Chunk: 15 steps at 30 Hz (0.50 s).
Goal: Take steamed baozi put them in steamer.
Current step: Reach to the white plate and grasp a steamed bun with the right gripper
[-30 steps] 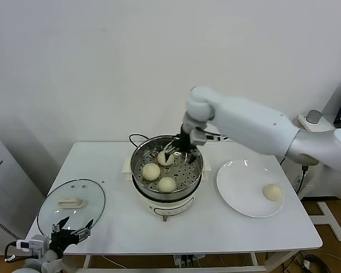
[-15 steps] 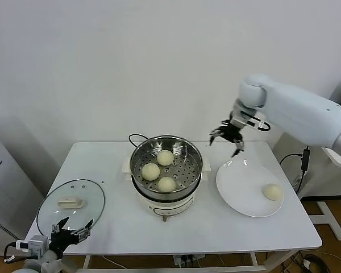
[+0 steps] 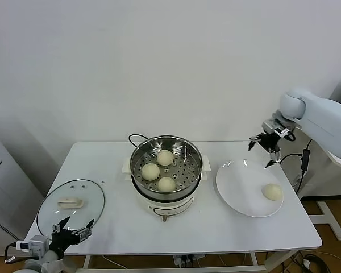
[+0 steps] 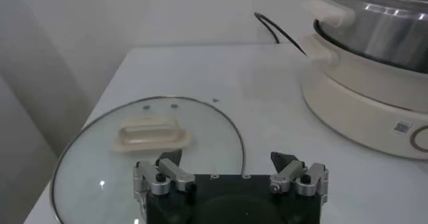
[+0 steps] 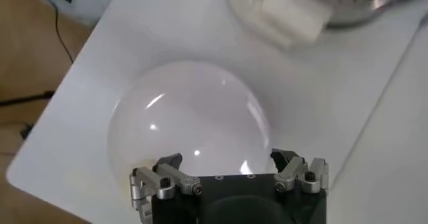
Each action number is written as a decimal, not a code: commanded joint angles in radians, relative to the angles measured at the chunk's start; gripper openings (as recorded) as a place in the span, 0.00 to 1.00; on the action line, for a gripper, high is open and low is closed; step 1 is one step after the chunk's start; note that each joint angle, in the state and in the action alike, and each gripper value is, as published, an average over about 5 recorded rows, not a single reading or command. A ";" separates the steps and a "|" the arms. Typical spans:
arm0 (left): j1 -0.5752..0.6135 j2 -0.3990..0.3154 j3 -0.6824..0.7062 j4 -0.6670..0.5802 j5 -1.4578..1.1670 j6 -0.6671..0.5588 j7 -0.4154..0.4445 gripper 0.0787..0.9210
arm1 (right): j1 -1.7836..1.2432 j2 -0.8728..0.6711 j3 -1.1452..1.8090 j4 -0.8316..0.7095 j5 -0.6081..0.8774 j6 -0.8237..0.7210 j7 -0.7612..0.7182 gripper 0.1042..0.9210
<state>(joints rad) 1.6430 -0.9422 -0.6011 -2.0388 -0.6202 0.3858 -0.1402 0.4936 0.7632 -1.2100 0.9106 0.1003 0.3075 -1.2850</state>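
Baozi are found in two places: three lie on the perforated tray inside the steamer (image 3: 166, 170), one toward the back (image 3: 165, 157), one on the robot's left (image 3: 150, 171) and one at the front (image 3: 167, 184), while a fourth (image 3: 272, 191) rests alone on the plate (image 3: 238, 187), toward its right edge. All of this is carried by the white counter (image 3: 119, 222), which is set against a pale wall. The right arm (image 3: 324, 119) is reached in from the robot's right, and its jaws (image 3: 265, 148) are held spread and empty in the air above the far rim of the plate, well apart from the lone bun; in the right wrist view the plate (image 5: 187, 122) is seen below the spread jaws (image 5: 229, 175), with a cream side handle of the steamer (image 5: 291, 15) beyond it. The steamer, a shiny steel pot on a cream base, is placed at the middle of the counter, with a black cord (image 3: 137, 136) trailing behind it. The plate is laid just beside it on the right. A glass lid (image 3: 71, 205) with a cream handle (image 3: 70, 202) is laid flat near the front left corner. The left jaws (image 3: 73, 231) are parked low at that corner, at the lid's near edge, released and holding nothing, as is confirmed in the left wrist view (image 4: 231, 175).
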 commanded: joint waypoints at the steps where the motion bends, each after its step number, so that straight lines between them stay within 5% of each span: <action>1: -0.002 0.001 0.000 -0.002 0.001 0.002 0.000 0.88 | -0.141 -0.041 0.082 -0.087 -0.028 -0.056 0.021 0.88; 15: -0.006 0.002 0.001 0.000 0.001 0.003 0.000 0.88 | -0.309 0.017 0.238 -0.219 -0.143 -0.007 0.057 0.88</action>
<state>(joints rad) 1.6367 -0.9409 -0.6010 -2.0393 -0.6198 0.3883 -0.1407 0.2961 0.7678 -1.0653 0.7736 0.0173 0.2943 -1.2430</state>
